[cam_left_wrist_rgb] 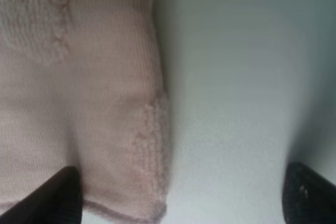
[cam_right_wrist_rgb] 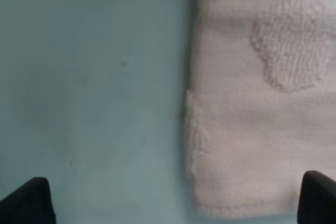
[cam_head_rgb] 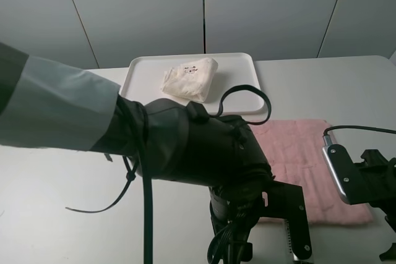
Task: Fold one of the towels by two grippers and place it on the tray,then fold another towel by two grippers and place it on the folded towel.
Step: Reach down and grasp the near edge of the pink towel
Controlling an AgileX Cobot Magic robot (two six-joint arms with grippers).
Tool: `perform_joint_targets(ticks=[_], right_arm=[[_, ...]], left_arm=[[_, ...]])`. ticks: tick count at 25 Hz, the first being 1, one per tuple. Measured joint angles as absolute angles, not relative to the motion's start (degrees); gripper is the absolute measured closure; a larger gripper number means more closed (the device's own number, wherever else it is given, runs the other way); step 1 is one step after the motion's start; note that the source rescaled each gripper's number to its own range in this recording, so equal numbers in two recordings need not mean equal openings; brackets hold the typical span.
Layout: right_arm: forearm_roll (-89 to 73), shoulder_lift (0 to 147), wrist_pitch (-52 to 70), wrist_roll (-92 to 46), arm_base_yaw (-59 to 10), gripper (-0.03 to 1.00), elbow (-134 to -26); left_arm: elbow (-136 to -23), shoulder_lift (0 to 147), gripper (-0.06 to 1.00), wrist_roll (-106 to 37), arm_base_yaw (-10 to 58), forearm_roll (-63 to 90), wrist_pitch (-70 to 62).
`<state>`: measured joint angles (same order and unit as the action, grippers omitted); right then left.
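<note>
At the bottom centre of the overhead frame the left gripper (cam_left_wrist_rgb: 181,203) hangs low at the near left corner of the pink towel (cam_head_rgb: 309,159). Its fingers (cam_left_wrist_rgb: 58,195) are spread wide and pinch nothing, one tip over the corner's hem and the other over bare surface (cam_head_rgb: 49,214). At the lower right edge the right gripper (cam_right_wrist_rgb: 173,203) sits by the towel's near right corner. Its fingers (cam_right_wrist_rgb: 317,198) are likewise wide apart and empty, one tip over the cloth and one over the surface. Whether any tip touches the cloth cannot be told. The pink towel lies flat and unfolded, right of centre, its left part hidden behind the bulky left arm. Just beyond it, in the upper middle of the frame, is the tray (cam_head_rgb: 142,72). The cream towel (cam_head_rgb: 190,78) rests on it, folded into a compact bundle. Grey wall panels (cam_head_rgb: 142,10) fill the top of the frame.
</note>
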<state>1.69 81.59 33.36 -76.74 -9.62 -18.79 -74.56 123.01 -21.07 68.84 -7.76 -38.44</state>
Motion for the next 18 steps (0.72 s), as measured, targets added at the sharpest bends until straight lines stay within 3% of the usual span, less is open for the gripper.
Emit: perform_joint_targets(ticks=[18], right_arm=[[-1.0, 81.6, 31.2, -81.0, -9.6, -0.03, -16.9]], left_arm=[[-74.6, 123.0, -0.04, -21.0, 68.8, -7.8, -38.4]])
